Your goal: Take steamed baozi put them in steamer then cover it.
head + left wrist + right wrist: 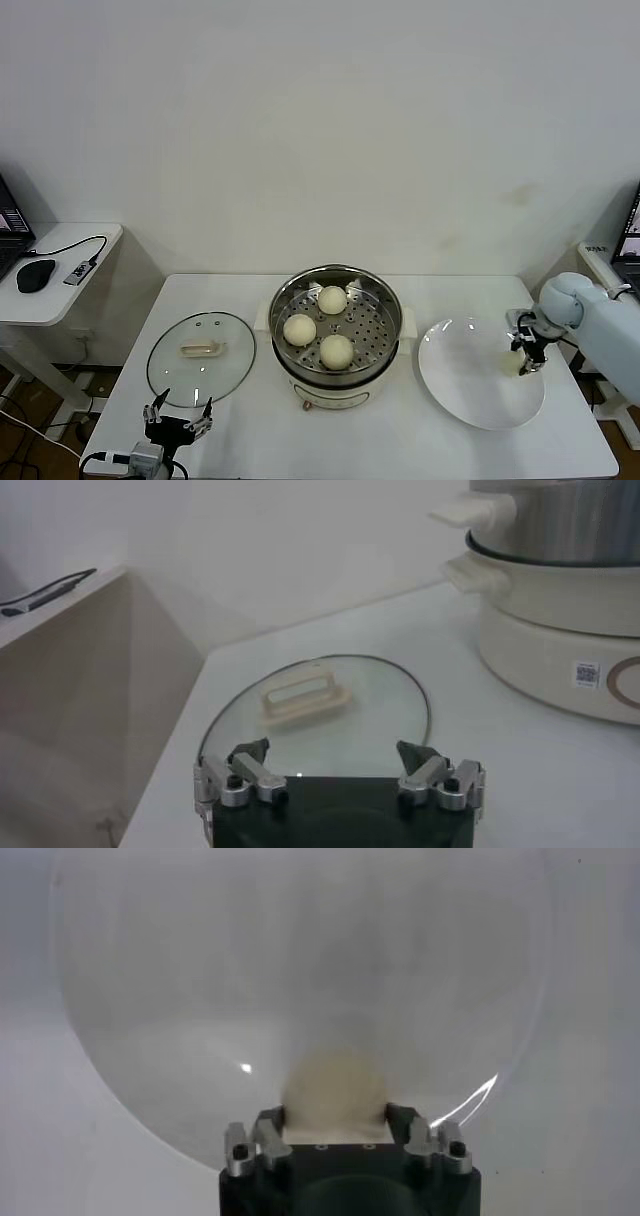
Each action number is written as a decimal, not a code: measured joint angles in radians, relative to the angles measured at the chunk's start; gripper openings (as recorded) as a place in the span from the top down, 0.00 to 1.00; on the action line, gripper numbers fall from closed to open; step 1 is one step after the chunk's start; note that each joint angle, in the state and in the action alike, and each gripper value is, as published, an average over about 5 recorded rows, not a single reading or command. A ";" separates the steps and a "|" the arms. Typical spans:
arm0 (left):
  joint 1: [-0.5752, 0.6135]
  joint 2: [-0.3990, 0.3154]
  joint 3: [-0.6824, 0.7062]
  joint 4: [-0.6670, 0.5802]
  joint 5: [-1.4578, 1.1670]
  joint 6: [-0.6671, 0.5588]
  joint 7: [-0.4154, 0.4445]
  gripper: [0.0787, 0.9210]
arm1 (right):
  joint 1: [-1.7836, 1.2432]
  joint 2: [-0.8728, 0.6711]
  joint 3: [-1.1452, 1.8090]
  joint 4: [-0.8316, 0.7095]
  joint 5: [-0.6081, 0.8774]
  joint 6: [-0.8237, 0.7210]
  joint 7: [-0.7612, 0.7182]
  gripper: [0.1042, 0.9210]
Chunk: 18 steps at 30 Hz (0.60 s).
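Three cream-white baozi (332,299) lie in the shiny perforated steamer (290,300) on its white pot, at the table's centre. One more baozi (335,1093) (513,362) sits at the right side of the white plate (470,385). My right gripper (335,1116) (525,352) is closing on this baozi, a finger at each side. The glass cover (200,358) with its cream handle lies flat on the table left of the steamer. My left gripper (335,755) (178,410) hangs open and empty just in front of the cover's (320,720) near rim.
The pot's side handles (470,510) jut toward the cover. A side desk (55,290) with a mouse and cable stands at the far left. The table's front edge (400,475) runs just on the near side of my left gripper.
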<state>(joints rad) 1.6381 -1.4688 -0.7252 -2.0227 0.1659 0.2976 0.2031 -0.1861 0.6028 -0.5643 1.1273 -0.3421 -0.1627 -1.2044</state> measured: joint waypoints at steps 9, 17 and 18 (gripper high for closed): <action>-0.011 0.006 0.000 -0.009 -0.003 -0.001 -0.001 0.12 | 0.109 -0.055 -0.090 0.089 0.106 -0.053 -0.027 0.54; -0.025 0.009 -0.003 -0.017 0.001 0.002 -0.004 0.12 | 0.408 -0.053 -0.328 0.209 0.317 -0.139 -0.051 0.53; -0.026 0.007 -0.003 -0.018 0.003 0.004 -0.004 0.12 | 0.448 -0.045 -0.359 0.218 0.346 -0.151 -0.053 0.53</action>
<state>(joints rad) 1.6124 -1.4618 -0.7286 -2.0412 0.1689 0.3017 0.1995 0.2623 0.5575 -0.9231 1.3455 0.0036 -0.3133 -1.2570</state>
